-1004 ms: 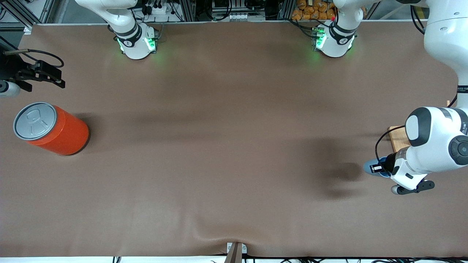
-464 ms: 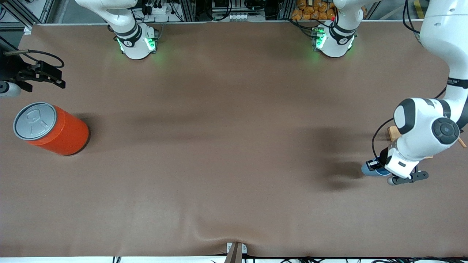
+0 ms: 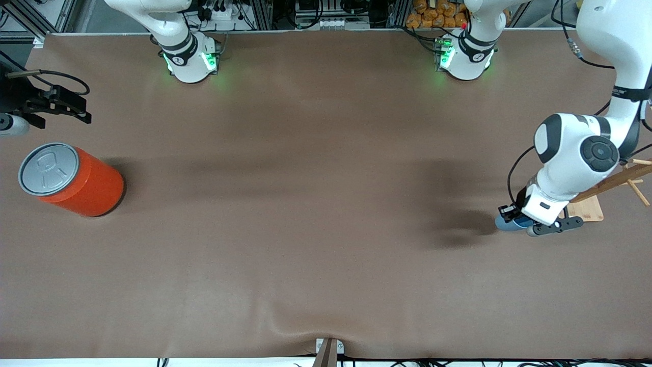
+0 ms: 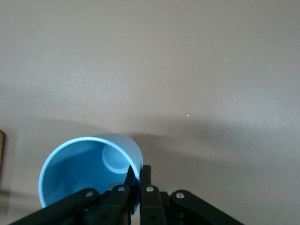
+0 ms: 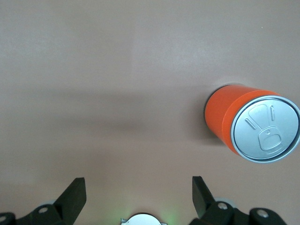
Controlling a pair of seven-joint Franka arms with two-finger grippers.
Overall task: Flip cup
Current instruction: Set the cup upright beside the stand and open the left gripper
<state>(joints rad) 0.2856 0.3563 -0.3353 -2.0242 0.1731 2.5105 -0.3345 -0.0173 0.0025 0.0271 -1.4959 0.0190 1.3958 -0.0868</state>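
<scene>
Gripping the cup [image 4: 89,171] rim, left gripper [image 4: 139,180] over open tabletop [image 3: 316,204].

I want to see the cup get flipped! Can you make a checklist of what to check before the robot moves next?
1. Left end effector pinched shut on the cup wall: ok.
2. Cup's open mouth faces the left wrist camera: ok.
3. Cup lifted off the table: ok.
4. Wooden rack close beside the left arm: not ok, it could bump.
5. Right end effector open, waiting above the table near the orange can: ok.
</scene>
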